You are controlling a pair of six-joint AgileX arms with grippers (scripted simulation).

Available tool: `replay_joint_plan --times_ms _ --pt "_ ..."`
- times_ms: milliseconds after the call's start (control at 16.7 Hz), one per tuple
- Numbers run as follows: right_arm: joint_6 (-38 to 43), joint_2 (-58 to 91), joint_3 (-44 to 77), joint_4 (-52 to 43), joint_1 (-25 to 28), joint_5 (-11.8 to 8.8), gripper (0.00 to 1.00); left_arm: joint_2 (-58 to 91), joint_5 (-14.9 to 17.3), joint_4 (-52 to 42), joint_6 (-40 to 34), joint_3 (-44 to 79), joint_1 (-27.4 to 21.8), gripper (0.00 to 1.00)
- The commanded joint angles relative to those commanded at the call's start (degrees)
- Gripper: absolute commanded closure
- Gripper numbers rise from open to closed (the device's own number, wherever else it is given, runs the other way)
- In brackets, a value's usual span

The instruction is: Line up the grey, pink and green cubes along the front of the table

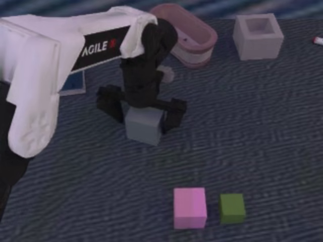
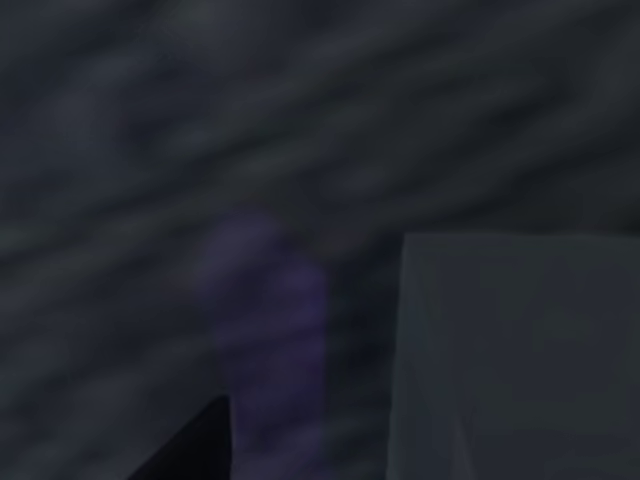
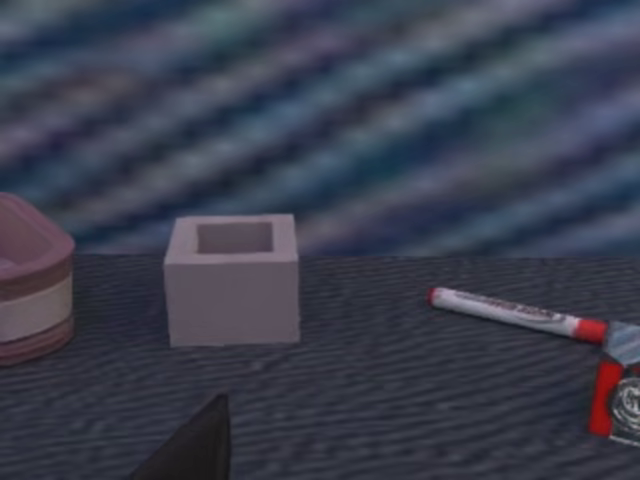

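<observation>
Jaws spread astride one grey cube [image 1: 144, 125]; pink cube [image 1: 190, 207], green cube [image 1: 232, 208] apart.

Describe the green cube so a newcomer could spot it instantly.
Look along the front edge of the table in the top view, right of the middle. Two cubes sit side by side there; the green cube is the right-hand one, smaller than the pink cube.
</observation>
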Motion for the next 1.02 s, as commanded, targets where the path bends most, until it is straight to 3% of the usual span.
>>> replay_joint_plan --times_ms 60,840,1020 --pt "0.0 0.0 0.0 0.0 0.0 0.0 0.0 0.0 0.0 0.0 0.0 0.0 0.0 0.0" --pt "0.0 0.0 0.0 0.0 0.0 0.0 0.0 0.0 0.0 0.0 0.0 0.0 0.0 0.98" --pt "0.0 0.0 0.0 0.0 0.0 0.0 0.0 0.0 0.0 0.0 0.0 0.0 0.0 1.0"
